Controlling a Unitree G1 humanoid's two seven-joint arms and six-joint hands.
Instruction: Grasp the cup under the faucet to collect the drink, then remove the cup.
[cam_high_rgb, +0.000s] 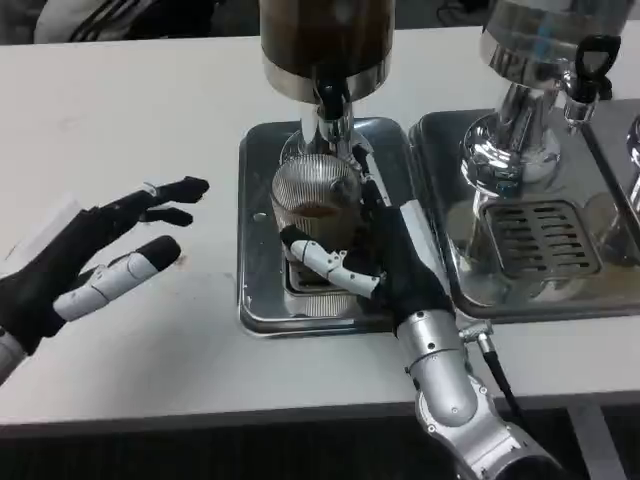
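Ribbed glass cup (315, 192) (brown drink inside) gripped by right hand (375, 255); left hand (95, 265) spread.

The top edge cuts off the dispenser (325, 45) above the cup (315, 195). The right hand (385, 255) hides the cup's near side and base. The second dispenser (540, 70) runs past the top and right edges. The left hand's (90, 265) wrist leaves the left edge.

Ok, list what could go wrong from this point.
1. The cup already holds some brown drink; tilting it during removal could spill onto the drip tray.
2. The cup sits close under the faucet, so lifting straight up may knock its rim against it.
3. The right hand wraps the ribbed cup from the side; a loose hold might let it slip.
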